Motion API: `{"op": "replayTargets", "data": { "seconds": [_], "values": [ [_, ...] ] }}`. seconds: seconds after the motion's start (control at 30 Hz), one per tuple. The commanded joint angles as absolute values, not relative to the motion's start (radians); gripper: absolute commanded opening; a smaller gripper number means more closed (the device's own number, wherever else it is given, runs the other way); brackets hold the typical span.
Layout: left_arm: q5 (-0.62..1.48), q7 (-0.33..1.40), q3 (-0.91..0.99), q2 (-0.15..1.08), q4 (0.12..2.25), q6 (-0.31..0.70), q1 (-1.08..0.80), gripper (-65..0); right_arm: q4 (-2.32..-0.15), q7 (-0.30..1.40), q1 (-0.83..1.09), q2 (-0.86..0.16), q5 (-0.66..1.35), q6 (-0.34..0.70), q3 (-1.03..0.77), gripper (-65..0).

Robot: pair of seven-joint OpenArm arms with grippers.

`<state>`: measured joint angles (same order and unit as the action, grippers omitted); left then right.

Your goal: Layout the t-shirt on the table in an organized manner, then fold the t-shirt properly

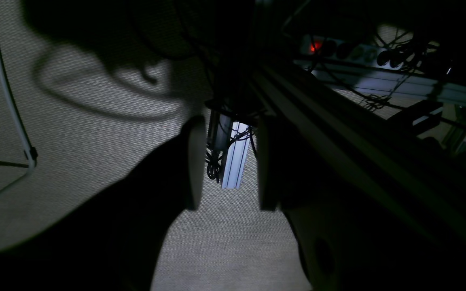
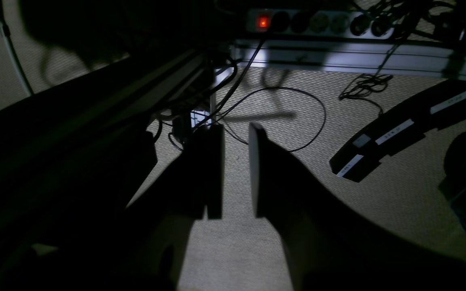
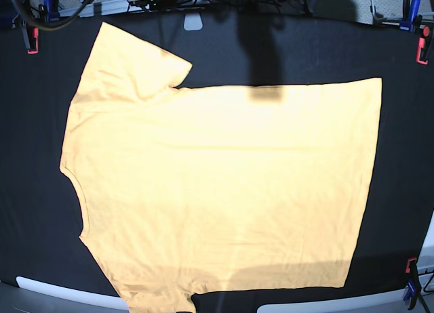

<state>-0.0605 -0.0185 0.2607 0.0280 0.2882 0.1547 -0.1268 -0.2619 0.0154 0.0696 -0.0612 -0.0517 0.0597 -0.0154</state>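
T-shirt point(image 3: 224, 184) spread flat on the black bench point(image 3: 400, 123), collar at the base view's left, ready for folding.
Both arms hang level with the bench top, left fingers point(image 1: 194, 161) and right fingers point(image 2: 255, 169) parted, empty; grip a sleeve edge and hem together, folding evenly.

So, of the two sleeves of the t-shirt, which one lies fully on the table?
The sleeve at the top left of the t-shirt: it is spread flat on the black table, while the bottom sleeve runs out of the picture.
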Motion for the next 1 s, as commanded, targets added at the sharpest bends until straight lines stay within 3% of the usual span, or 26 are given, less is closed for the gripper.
{"op": "replayTargets", "data": {
  "seconds": [0.0,0.23,0.5,0.73,0.97],
  "values": [
    [-0.06,-0.023,0.259,0.029,0.294,0.157,-0.131,-46.0,-0.268,0.009,0.07,-0.064,-0.049,0.068,-0.017,-54.0],
    [-0.06,-0.024,0.259,0.028,0.322,0.157,-0.152,-46.1,-0.268,0.035,0.094,-0.072,-0.053,0.068,-0.017,-54.0],
    [-0.02,0.012,0.21,0.038,0.525,0.158,-0.271,-46.1,-0.349,0.036,0.202,-0.129,-0.121,0.103,-0.017,-54.0],
    [0.054,0.107,0.038,0.096,0.831,0.158,-0.451,-46.0,-0.67,0.139,0.426,-0.207,-0.001,0.186,-0.017,-54.4],
    [0.095,0.178,0.024,0.177,1.196,0.158,-0.663,-46.1,-1.127,0.237,0.71,-0.313,0.208,0.258,-0.017,-54.5]
  ]
}}
